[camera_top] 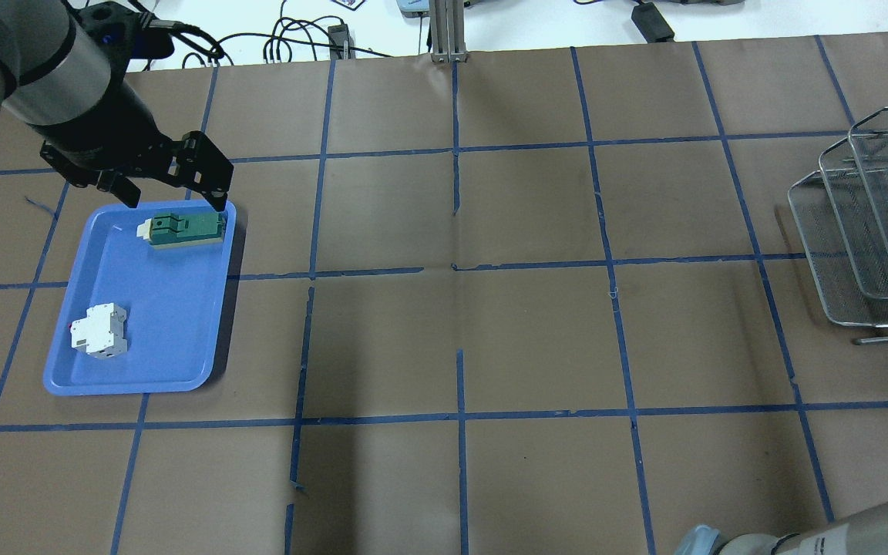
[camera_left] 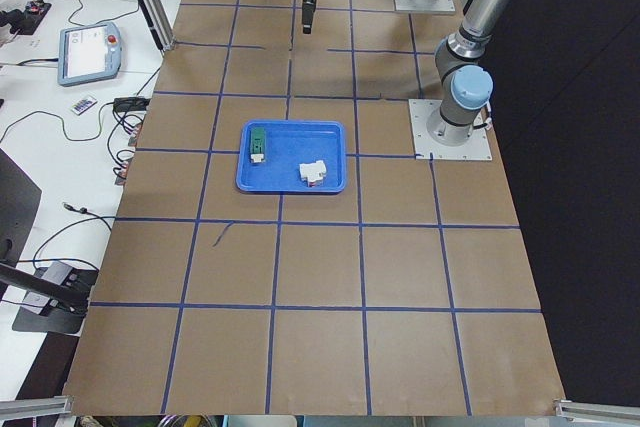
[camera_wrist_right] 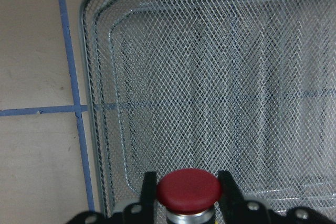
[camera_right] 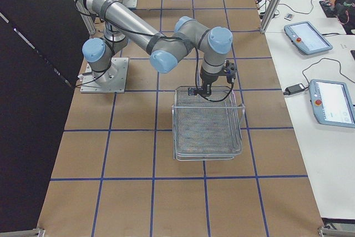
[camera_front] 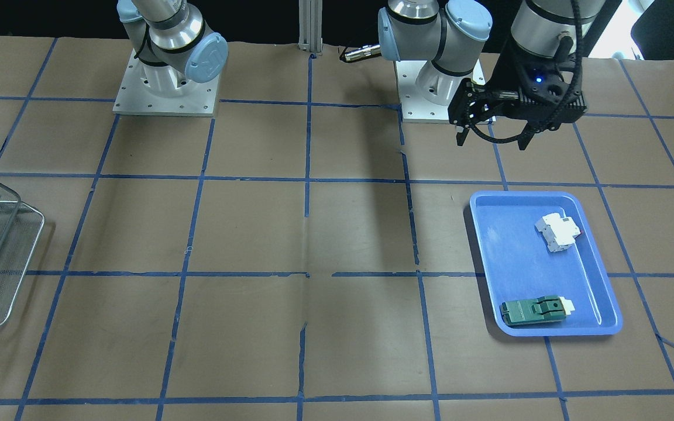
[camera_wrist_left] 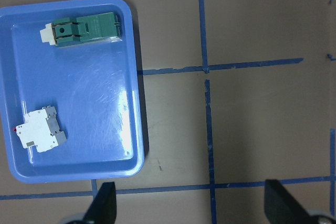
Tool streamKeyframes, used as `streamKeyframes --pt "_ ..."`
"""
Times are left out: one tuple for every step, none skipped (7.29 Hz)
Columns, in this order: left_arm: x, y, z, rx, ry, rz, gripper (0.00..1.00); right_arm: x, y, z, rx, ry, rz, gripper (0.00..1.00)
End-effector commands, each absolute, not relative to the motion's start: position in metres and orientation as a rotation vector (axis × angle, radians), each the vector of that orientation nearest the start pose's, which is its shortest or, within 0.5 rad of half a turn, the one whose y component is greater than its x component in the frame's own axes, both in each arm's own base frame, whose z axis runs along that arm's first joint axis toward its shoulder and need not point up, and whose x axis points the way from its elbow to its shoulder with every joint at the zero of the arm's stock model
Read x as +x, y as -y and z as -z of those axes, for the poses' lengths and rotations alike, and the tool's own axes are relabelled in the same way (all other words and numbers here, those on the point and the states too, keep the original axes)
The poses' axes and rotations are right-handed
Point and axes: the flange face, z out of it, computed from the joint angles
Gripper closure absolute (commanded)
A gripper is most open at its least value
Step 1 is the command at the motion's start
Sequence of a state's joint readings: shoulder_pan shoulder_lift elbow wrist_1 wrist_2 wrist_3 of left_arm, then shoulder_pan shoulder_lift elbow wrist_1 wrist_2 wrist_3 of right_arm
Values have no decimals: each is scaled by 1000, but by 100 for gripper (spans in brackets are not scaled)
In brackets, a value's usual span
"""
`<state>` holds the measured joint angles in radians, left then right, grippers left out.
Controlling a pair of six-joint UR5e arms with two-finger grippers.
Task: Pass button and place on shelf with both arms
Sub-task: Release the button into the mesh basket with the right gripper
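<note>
In the lower centre of the right wrist view, the right black 2-finger gripper [camera_wrist_right: 187, 182] is pinching the small red-headed push-button [camera_wrist_right: 188, 190] between its fingers, holding it over the edge of the silver wire-mesh shelf [camera_wrist_right: 220, 77]. At the upper right of the front-facing view, the left black gripper [camera_front: 494, 144] is hanging with its jaws spread wide, higher in the frame than the blue plastic tray [camera_front: 492, 251], which is holding a white breaker block [camera_front: 558, 232] and a flat green rectangular part [camera_front: 533, 310]

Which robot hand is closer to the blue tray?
Left. The left gripper hovers open beside the blue tray; the right gripper holds the button over the shelf, far across the table.
</note>
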<state>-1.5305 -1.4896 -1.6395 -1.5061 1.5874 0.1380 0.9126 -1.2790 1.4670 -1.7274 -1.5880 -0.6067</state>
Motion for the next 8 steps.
streamKeyframes --pt "-125 484 -516 193 -3115 181 0 -275 573 -364 41 -3138 -57 80" --pt "-121 491 -520 184 -3114 180 0 -276 573 -362 33 -3140 -57 42" --pt "-103 496 -513 124 -3137 158 0 -275 573 -365 31 -3140 -50 4" --pt "-92 496 -512 82 -3162 105 0 -272 574 -369 24 -3139 -49 0" --pt "-87 494 -510 83 -3155 64 0 -253 575 -390 -12 -3158 -14 0" --pt "-92 494 -504 80 -3155 49 0 -214 564 -430 -58 -3166 5 0" --pt "-93 493 -503 85 -3155 49 0 -163 549 -469 -104 -3156 13 0" --pt "-93 492 -502 88 -3156 52 0 -105 534 -495 -30 -3142 -16 0"
